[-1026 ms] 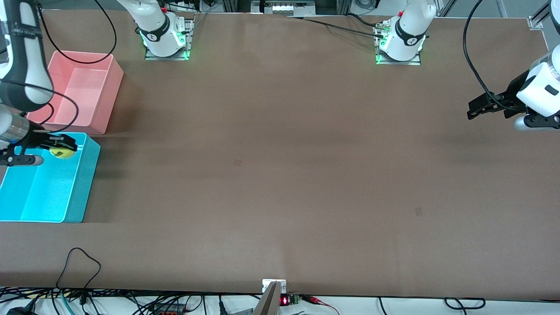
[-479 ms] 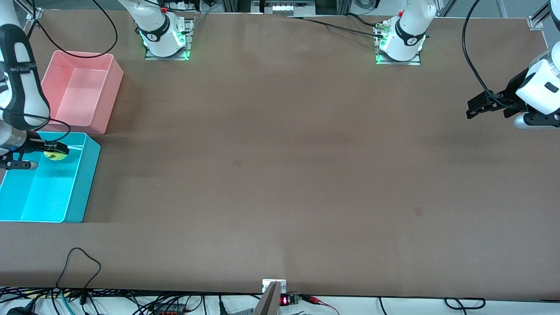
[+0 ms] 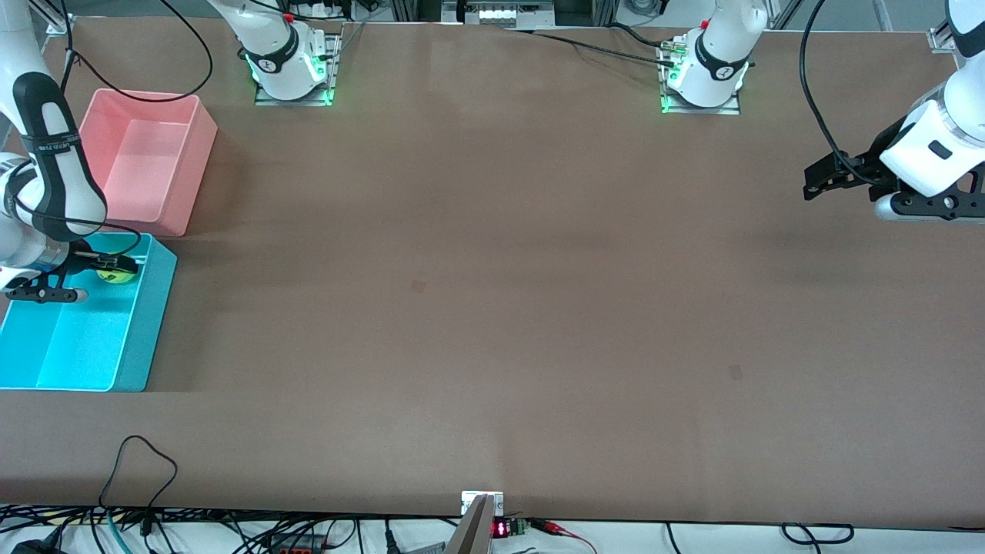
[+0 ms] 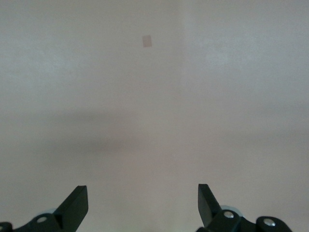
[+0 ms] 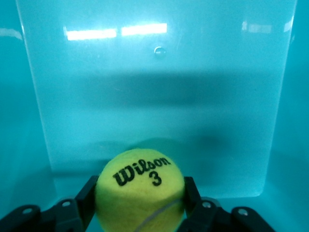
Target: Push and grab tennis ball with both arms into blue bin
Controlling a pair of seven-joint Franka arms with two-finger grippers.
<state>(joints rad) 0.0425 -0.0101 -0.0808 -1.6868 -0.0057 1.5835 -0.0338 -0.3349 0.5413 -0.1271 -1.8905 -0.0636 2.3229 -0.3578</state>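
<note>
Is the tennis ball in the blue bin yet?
Inside: the tennis ball sits between the right gripper fingers, within the blue bin walls.

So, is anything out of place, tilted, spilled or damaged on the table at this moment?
Nothing stands out. The blue bin and the pink bin sit upright and beside each other. The right gripper has the tennis ball between its fingers over the blue bin. The left gripper waits open above the bare table.
</note>
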